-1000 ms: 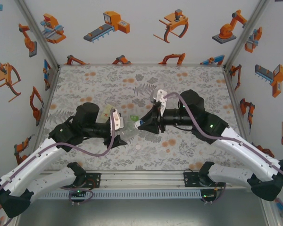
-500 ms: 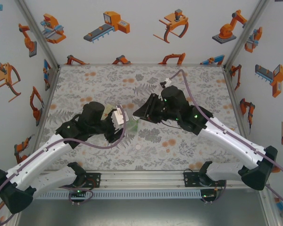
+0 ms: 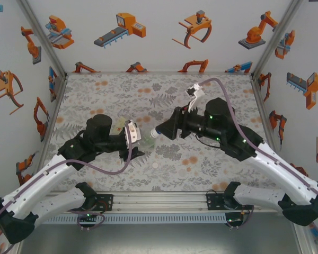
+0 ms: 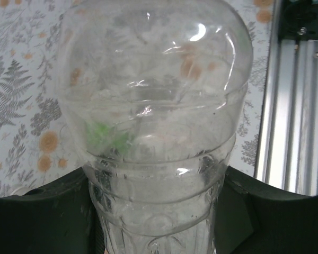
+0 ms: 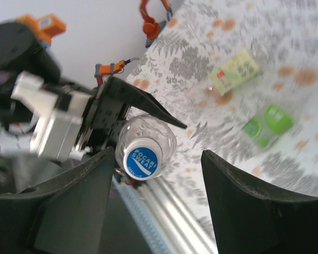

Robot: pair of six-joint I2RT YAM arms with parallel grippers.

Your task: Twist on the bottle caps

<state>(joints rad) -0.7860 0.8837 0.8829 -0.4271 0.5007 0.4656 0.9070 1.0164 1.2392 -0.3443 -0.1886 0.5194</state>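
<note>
My left gripper (image 3: 138, 143) (image 4: 156, 217) is shut on a plain clear bottle (image 3: 146, 138) (image 4: 153, 121) and holds it level above the table, neck toward the right arm. A cap (image 3: 155, 134) (image 5: 142, 162), white with a blue printed top, sits on that bottle's neck. My right gripper (image 3: 163, 130) (image 5: 160, 157) faces the cap head-on with its jaws part open. The cap lies between the fingers (image 5: 74, 211), close to the left one and not gripped. A bottle with a yellow-green label (image 5: 235, 72) and one with a bright green label (image 5: 268, 124) lie on the table beyond.
A small white cap (image 3: 156, 165) lies loose on the patterned table (image 3: 201, 95) in front of the grippers. The yellow-green bottle (image 3: 119, 124) is partly hidden behind the left wrist. The aluminium rail (image 3: 159, 200) runs along the near edge, and printed walls close in three sides.
The right gripper went from partly closed at the cap to a little over half open, and its wrist has turned. The left gripper has kept its hold on the bottle, shifting only slightly.
</note>
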